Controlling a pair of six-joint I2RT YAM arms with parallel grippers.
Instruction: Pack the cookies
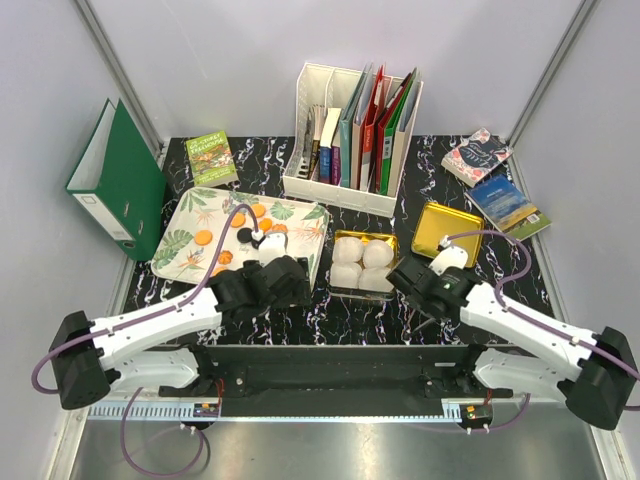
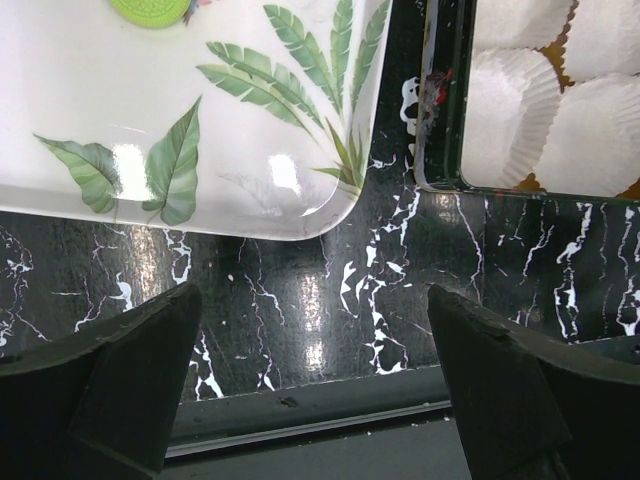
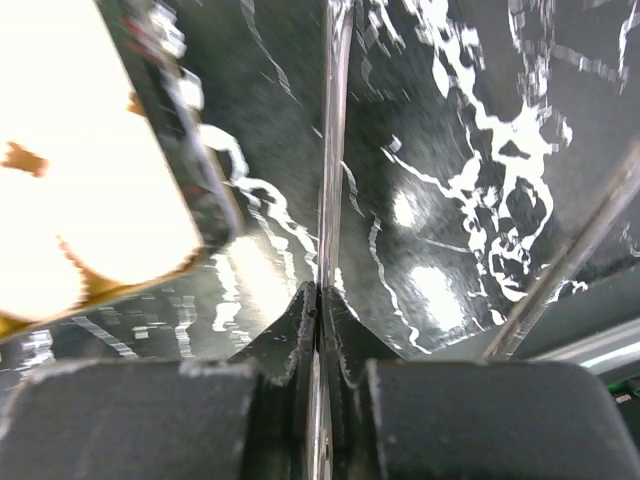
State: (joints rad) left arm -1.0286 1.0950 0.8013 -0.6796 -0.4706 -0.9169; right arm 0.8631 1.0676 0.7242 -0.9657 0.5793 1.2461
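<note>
Packing not begun: cookies (image 1: 203,237) all on tray (image 1: 185,212); paper cups (image 1: 347,250) in tin (image 1: 365,234) empty. Left gripper (image 2: 312,300) wide, empty. Right gripper (image 3: 320,292) pinching thin metal rod, likely part of tongs.

I'm running this from afar, and what I see is a robotics lab cell dressed up as an office desk. Plain grey wall panels (image 1: 250,60) set in aluminium struts (image 1: 112,55) box in a black marbled tabletop (image 1: 370,310). Both arms (image 1: 150,325) are bolted to a black mounting bar (image 1: 330,370) at its near edge. The office touches are a green lever-arch binder (image 1: 120,180), a white file rack (image 1: 335,190) stuffed with folders, and paperbacks (image 1: 212,158) lying about.
</note>
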